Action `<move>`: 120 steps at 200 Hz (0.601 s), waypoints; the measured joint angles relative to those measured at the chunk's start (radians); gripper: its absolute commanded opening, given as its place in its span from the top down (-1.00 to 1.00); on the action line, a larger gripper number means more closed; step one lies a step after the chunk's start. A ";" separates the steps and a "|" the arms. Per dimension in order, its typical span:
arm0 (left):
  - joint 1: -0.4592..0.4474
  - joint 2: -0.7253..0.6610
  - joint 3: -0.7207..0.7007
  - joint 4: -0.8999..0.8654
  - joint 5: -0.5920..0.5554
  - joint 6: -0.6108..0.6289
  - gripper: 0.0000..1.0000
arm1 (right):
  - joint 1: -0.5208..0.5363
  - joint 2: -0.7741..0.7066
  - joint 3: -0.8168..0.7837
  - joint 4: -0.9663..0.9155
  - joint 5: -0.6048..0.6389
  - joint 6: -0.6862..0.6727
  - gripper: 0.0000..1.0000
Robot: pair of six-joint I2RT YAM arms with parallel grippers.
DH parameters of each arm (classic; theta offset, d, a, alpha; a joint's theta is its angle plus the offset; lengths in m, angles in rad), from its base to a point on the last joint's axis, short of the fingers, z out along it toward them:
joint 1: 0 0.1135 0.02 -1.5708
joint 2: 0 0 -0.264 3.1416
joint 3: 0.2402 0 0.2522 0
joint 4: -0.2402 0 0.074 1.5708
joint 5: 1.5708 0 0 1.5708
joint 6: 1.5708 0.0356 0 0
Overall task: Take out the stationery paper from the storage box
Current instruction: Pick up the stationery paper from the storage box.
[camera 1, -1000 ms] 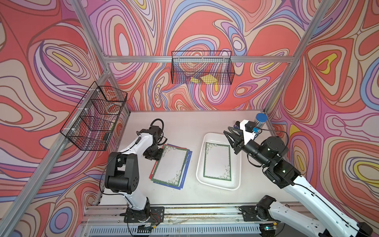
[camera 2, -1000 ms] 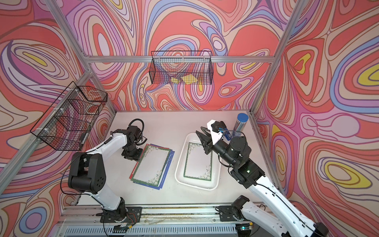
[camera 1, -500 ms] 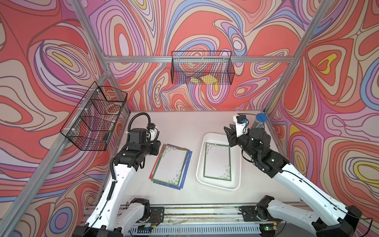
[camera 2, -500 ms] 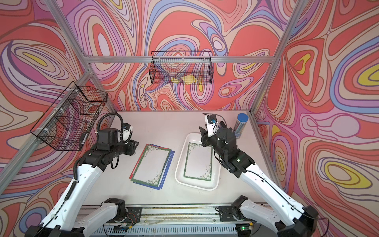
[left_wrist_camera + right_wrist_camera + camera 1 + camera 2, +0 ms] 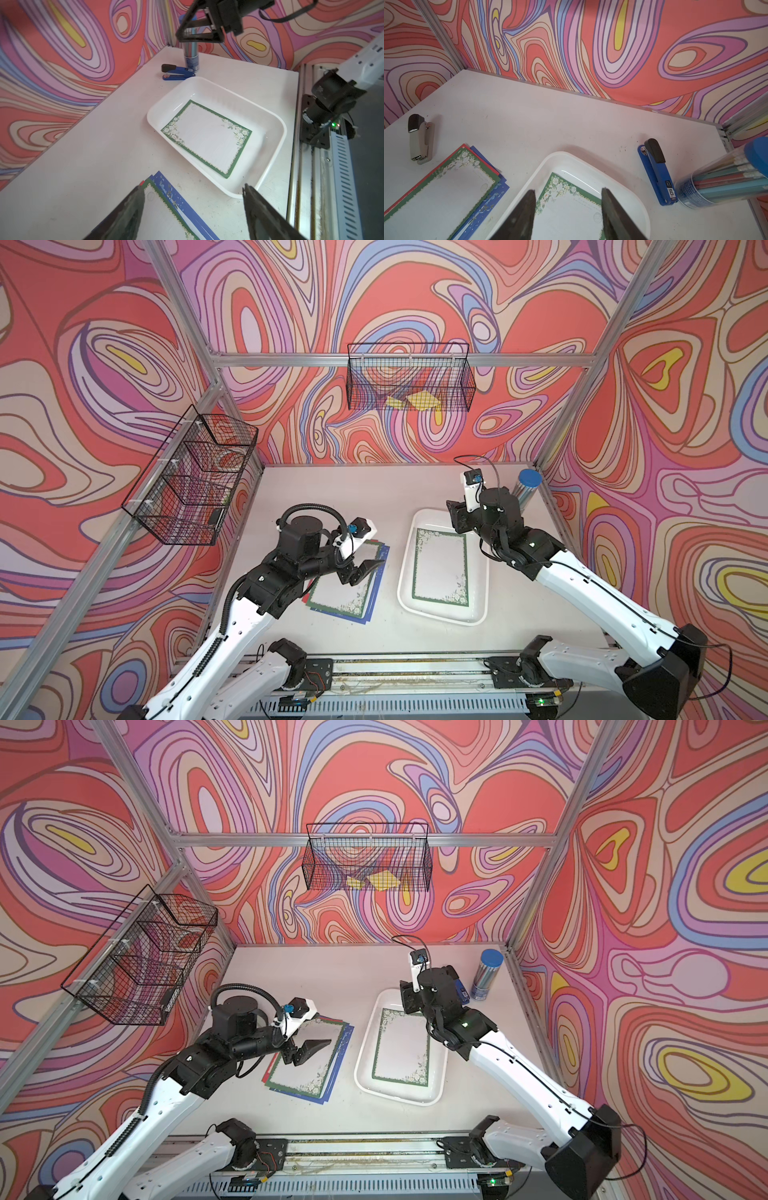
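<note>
The storage box [image 5: 477,572] is a shallow white tray right of the table's middle, also seen in a top view [image 5: 434,1052] and in both wrist views [image 5: 268,128] [image 5: 629,199]. One green-bordered sheet of stationery paper [image 5: 440,568] [image 5: 401,1048] [image 5: 207,137] [image 5: 569,216] lies flat in it. A stack of bordered sheets [image 5: 345,591] [image 5: 303,1067] [image 5: 440,195] lies on the table to its left. My left gripper [image 5: 368,570] [image 5: 193,187] hovers open and empty over that stack. My right gripper [image 5: 457,518] [image 5: 568,190] is open and empty over the box's far end.
A blue stapler [image 5: 658,172] and a tube of pencils [image 5: 525,489] stand beyond the box at the far right. A grey stapler [image 5: 420,139] lies beyond the stack. Black wire baskets hang on the back wall [image 5: 409,379] and the left wall [image 5: 191,481].
My left arm swung from the stack's far left corner to above the stack, and its jaws opened wider. My right gripper drew in over the box's far end and opened.
</note>
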 measured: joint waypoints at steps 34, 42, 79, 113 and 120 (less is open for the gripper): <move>-0.066 0.118 0.000 0.023 -0.010 0.057 -0.60 | 0.000 0.040 0.002 -0.058 0.020 0.018 -0.13; -0.075 0.143 0.000 0.035 -0.022 0.056 -0.60 | 0.000 0.048 0.002 -0.076 0.025 0.023 -0.13; -0.089 0.248 0.000 0.119 -0.082 -0.032 -0.61 | -0.002 0.053 -0.016 -0.114 0.046 0.048 -0.18; -0.089 0.363 0.029 0.143 -0.123 -0.163 -0.62 | -0.039 0.078 -0.052 -0.138 0.050 0.109 -0.18; -0.089 0.388 0.039 0.146 -0.132 -0.196 -0.62 | -0.055 0.089 -0.061 -0.139 0.046 0.125 -0.18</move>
